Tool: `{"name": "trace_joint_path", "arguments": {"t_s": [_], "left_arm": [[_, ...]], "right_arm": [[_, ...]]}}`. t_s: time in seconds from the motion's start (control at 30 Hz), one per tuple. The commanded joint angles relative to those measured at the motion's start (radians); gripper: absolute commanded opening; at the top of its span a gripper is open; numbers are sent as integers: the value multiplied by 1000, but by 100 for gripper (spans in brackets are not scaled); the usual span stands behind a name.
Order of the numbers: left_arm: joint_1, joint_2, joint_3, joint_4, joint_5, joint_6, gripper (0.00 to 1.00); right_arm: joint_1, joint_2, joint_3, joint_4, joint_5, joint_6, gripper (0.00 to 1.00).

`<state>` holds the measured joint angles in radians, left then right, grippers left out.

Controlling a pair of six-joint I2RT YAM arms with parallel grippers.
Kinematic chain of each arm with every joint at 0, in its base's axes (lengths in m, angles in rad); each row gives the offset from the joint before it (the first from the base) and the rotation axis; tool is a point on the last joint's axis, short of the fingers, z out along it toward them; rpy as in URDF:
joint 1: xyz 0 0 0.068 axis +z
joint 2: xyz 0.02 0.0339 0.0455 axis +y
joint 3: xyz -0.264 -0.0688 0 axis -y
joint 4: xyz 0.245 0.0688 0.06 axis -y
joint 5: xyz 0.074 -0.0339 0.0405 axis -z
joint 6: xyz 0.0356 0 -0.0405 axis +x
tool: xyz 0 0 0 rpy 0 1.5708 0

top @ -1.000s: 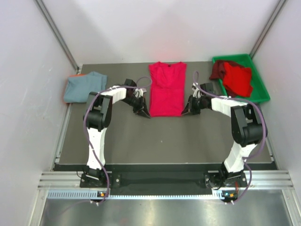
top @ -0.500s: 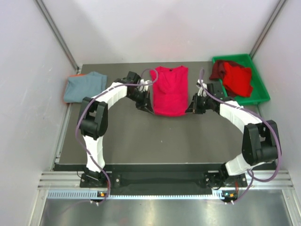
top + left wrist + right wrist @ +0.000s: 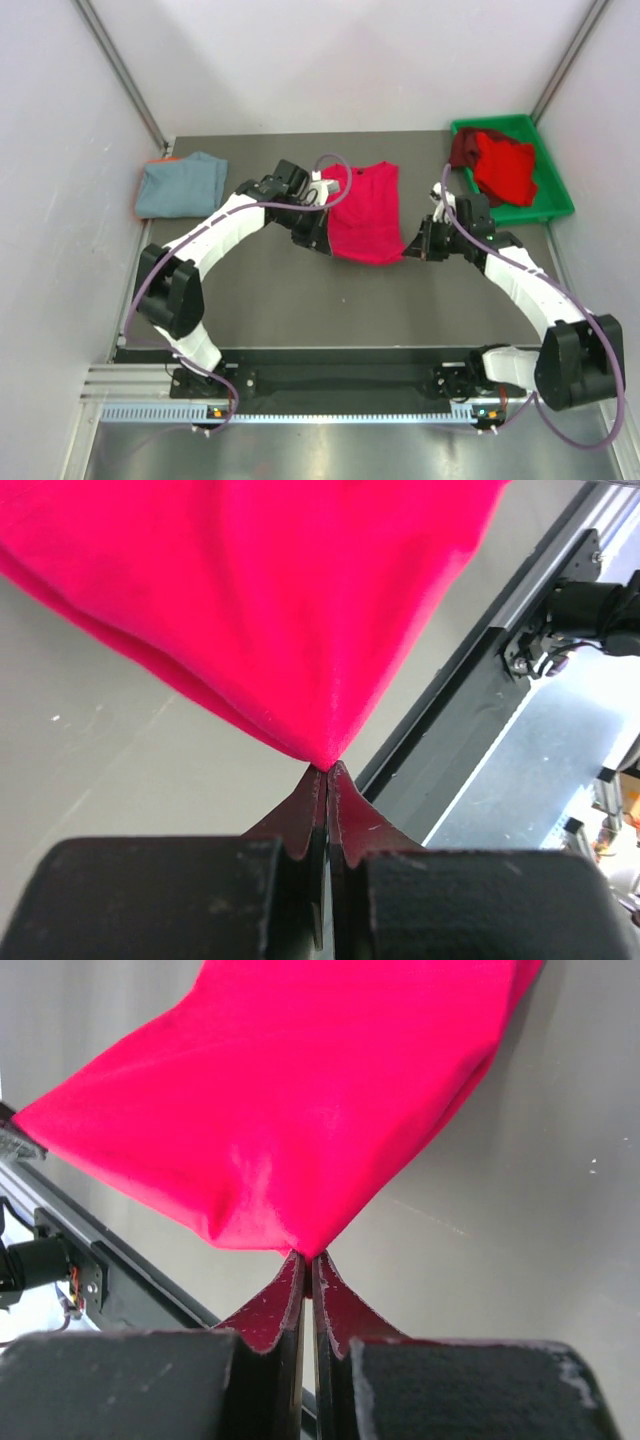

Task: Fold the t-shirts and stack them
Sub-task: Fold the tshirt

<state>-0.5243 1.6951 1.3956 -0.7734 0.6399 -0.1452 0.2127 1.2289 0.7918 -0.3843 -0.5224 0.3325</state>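
Observation:
A bright red t-shirt (image 3: 362,212) hangs lifted over the middle of the table, held by its near corners. My left gripper (image 3: 318,240) is shut on its left corner; the cloth (image 3: 270,600) pinches at my fingertips. My right gripper (image 3: 410,250) is shut on the right corner, with the cloth (image 3: 300,1100) spreading away above the jaws. A folded grey-blue t-shirt (image 3: 180,184) lies at the far left. A bright red t-shirt (image 3: 505,165) and a darker red one (image 3: 464,148) lie in the green bin (image 3: 556,196).
The green bin stands at the far right corner. White walls close in the table on three sides. The table's near edge and metal rail (image 3: 340,380) run below the arm bases.
Both grippers moved toward the near side and up, dragging the red t-shirt's near hem with them; the shirt has come off flat and slid nearer and slightly right.

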Motion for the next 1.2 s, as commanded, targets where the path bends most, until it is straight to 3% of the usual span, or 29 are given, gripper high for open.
{"name": "trace_joint_path", "arguments": {"t_s": [0.0,0.27,0.6,1.03,1.17], "left_arm": [[6,-60,-9,-24,-22,44,0],[38,11,84,-26,-32,56,0],[125,279,341,-38,-16,82,0],[227,618,885,-133,-19,92,0],[233,696,956,-106,-32,64,0]], "right_arm": [[-9,-57,7,-16,13,-27,0],[-30,67,144,64,10,-12,0],[-33,368,443,90,-5,-23,0],[-36,593,716,102,27,-49,0],[-42,710,863,102,22,-46,0]]}}
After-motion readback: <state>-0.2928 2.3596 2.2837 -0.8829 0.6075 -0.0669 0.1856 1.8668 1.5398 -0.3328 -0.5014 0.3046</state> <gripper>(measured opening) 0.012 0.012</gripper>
